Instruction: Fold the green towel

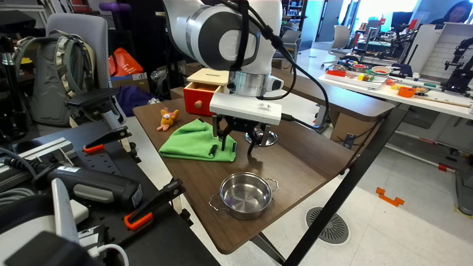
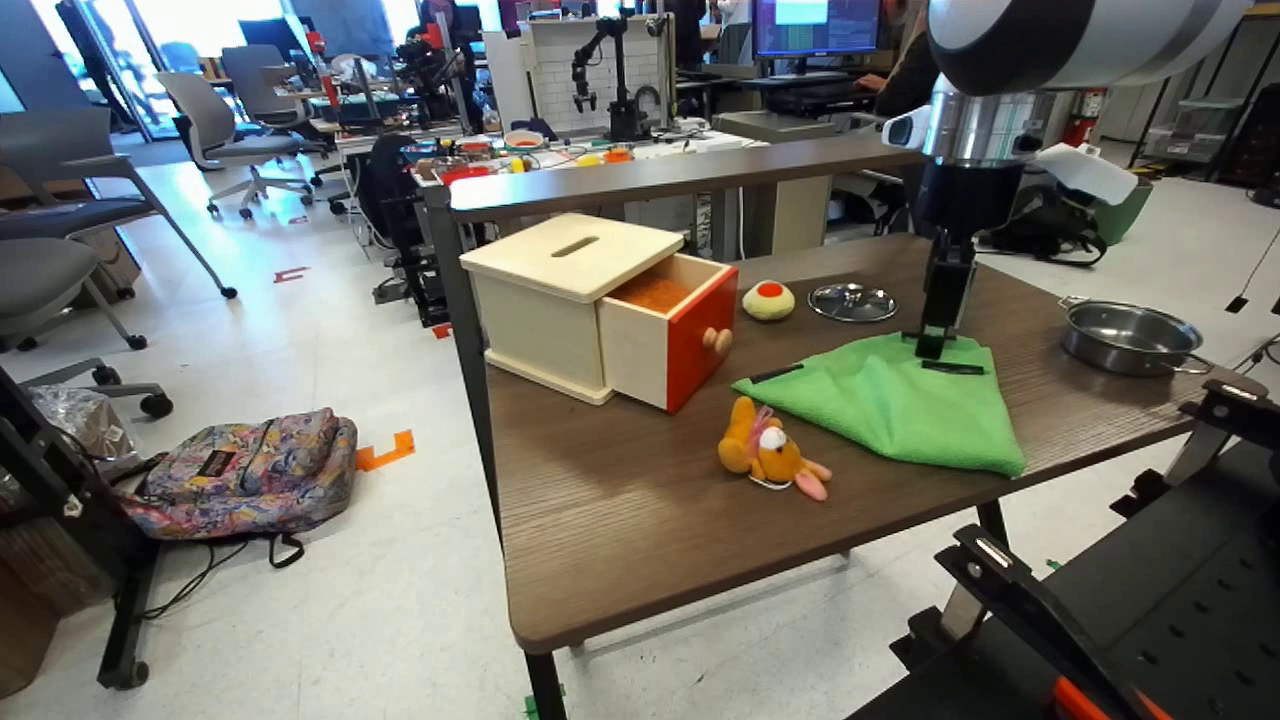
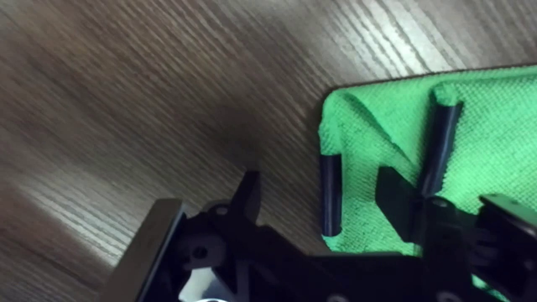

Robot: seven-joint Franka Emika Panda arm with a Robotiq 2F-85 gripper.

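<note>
1 grn towel on brn tbl | hand straddles towel edge | jaws apart

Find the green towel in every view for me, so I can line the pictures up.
In an exterior view: green towel just left of centre.
In an exterior view: green towel right of centre.
In the wrist view: green towel at the right, cut off by the picture's edge.
Shared landmark: the gripper, which partly covers it in all three.
</note>
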